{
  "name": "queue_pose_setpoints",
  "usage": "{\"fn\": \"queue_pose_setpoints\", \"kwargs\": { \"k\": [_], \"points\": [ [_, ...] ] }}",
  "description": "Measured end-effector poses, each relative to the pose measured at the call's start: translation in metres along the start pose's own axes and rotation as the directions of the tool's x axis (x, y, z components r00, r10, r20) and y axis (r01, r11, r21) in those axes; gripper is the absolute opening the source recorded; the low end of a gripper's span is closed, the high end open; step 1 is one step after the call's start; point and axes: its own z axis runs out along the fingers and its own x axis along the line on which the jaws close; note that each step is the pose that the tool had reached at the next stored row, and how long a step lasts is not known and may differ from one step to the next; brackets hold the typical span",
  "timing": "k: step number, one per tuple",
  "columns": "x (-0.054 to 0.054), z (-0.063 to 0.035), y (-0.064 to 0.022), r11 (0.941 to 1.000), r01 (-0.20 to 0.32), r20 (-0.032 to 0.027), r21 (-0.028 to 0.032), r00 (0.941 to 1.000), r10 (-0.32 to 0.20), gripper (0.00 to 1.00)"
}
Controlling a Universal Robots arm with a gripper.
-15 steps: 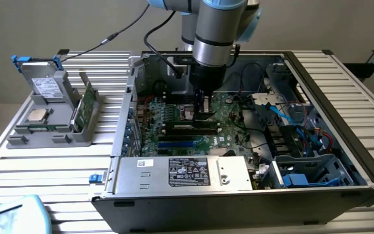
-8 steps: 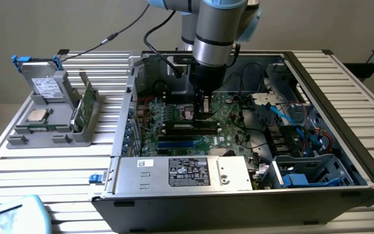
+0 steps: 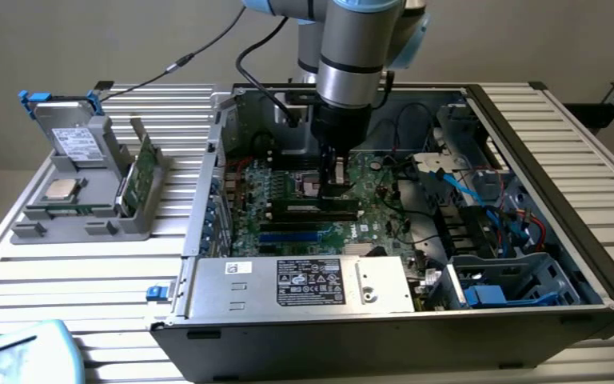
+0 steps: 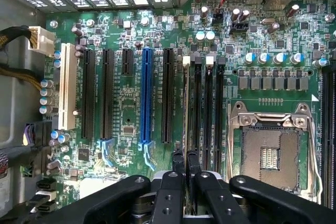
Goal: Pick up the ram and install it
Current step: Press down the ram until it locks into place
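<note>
Black fingers (image 4: 185,169) of our gripper (image 4: 185,167) stand nearly closed, pinching the ram (image 4: 186,108) edge-on; it runs ahead of them into a black slot (image 4: 197,114). We read no writing.

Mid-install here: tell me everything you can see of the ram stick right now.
The long, thin green circuit-board ram stick appears edge-on in the wrist view as a narrow strip. It stands upright on its long edge, lined up with the first of the black memory slots on the green motherboard. One end sits pinched between the black fingers of the gripper. Its chips face sideways and cannot be made out, and I cannot tell whether it is fully seated.
</note>
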Motion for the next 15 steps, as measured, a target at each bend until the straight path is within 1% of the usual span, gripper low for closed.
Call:
{"fn": "queue_pose_setpoints", "kwargs": {
  "k": [1, 2, 3, 7, 15],
  "points": [
    [-0.0001, 0.0, 0.0, 1.0, -0.001, -0.0037, 0.0044, 1.0, 0.001, 0.14],
    [-0.0003, 0.0, 0.0, 1.0, -0.002, -0.0046, 0.0068, 1.0, 0.002, 0.14],
    [-0.0003, 0.0, 0.0, 1.0, -0.002, -0.0049, 0.0078, 1.0, 0.002, 0.14],
    [-0.0012, -0.0001, 0.0, 1.0, -0.004, -0.0046, 0.008, 1.0, 0.004, 0.14],
    [-0.003, 0.001, 0.0012, 0.9999, -0.014, -0.0037, 0.0061, 0.9999, 0.014, 0.14]
  ]
}}
